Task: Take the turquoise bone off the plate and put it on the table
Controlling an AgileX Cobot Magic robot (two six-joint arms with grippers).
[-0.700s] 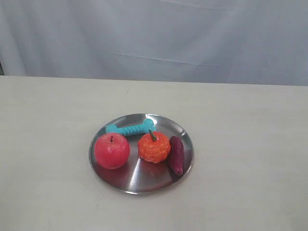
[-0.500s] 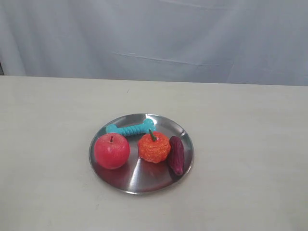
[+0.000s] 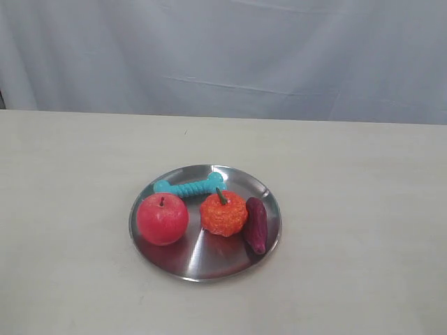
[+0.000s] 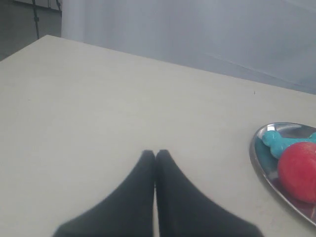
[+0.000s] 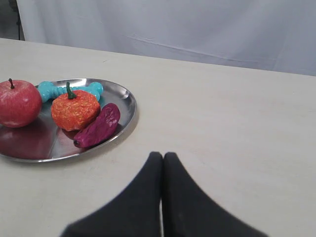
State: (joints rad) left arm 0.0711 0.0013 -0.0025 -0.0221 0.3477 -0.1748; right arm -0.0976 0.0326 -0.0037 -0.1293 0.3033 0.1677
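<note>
Turquoise bone (image 3: 189,187): ribbed rubber toy, on round silver metal plate's (image 3: 202,262) far side, behind red apple (image 3: 162,218).
Left gripper (image 4: 155,154): black tips together, empty, above beige table (image 4: 98,98).
Right gripper (image 5: 162,156): tips together, empty.
Change: none; bone unmoved, removal not begun.

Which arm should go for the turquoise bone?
Probably left: in the exterior view the bone lies toward the plate's left rear; in the right wrist view the orange partly blocks it.

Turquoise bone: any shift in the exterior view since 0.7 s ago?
No. The turquoise bone lies at the same spot and angle at the far side of the plate, behind the apple and the orange fruit.
</note>
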